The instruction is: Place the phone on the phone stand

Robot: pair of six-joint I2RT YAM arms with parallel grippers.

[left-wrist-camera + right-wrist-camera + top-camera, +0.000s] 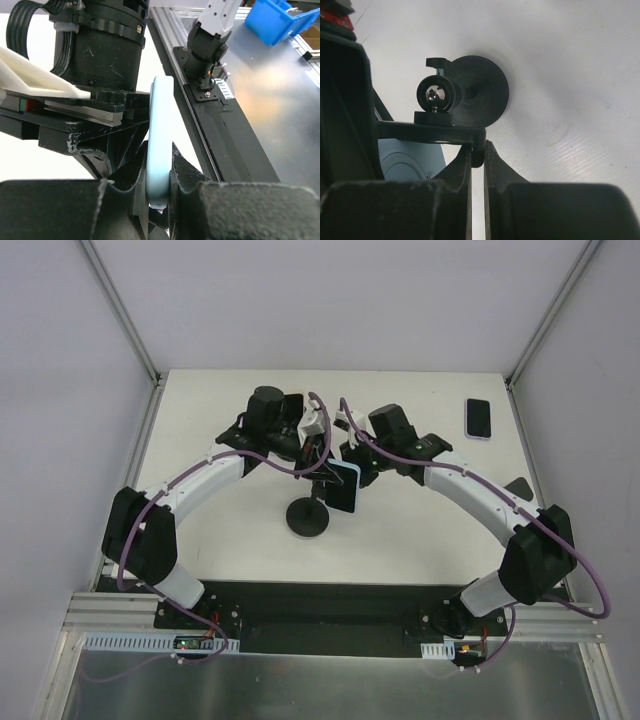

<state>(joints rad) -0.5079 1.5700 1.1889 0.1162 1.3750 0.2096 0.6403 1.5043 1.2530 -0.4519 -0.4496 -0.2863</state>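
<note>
pale blue phone (159,130), likely stiff, slick and fragile, is clenched across its flat faces by the left tool (159,192) beside the black stand (308,517); right tool (478,157) grips the stand's bracket (430,131).

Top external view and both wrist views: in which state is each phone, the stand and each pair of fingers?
blue-cased phone: on edge, clamped between the left fingers, at the stand's holder.
phone stand: upright on its round base, bracket pinched by the right fingers.
second phone: lying flat on the table, far right, apart from both arms, screen dark.
left fingers: shut on the blue-cased phone.
right fingers: shut on the phone stand's bracket.
</note>
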